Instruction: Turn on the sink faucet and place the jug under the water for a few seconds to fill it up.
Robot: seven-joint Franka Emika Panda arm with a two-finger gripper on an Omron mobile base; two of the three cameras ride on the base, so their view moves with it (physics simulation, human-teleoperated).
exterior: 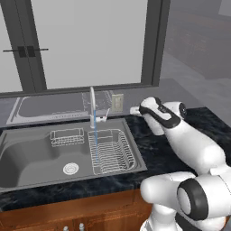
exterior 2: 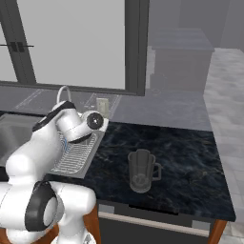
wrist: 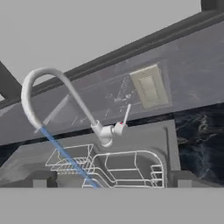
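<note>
Jug [exterior 2: 141,170], dark and translucent with its handle turned to the right in the right base view, is standing upright on the black marbled counter [exterior 2: 190,157], well apart from the sink [exterior: 27,155] and off to the right of its rim, with nothing touching it. Water [exterior: 95,140] is running as a thin light-blue stream from the curved tip of the sink faucet [exterior: 93,107], dropping straight into the wire dish rack [exterior: 111,151] that is sitting in the right part of the basin; a smaller wire basket [exterior: 66,136] is resting further left, and the round drain [exterior: 71,168] is lying in front of it. In the hand view the faucet is arching up and over to the left, its thin side lever [wrist: 126,116] is pointing up and away from the base, and the blue stream is slanting down across the rack because the camera is rolled. A pale wall outlet [wrist: 149,87] is sitting on the grey backsplash behind the lever. The gripper [wrist: 109,177] is hanging just short of the faucet base, above the right edge of the sink, with its two dark finger tips [wrist: 40,179] spread wide apart and nothing between them. The white arm is reaching forward over the counter between the sink and the jug.
</note>
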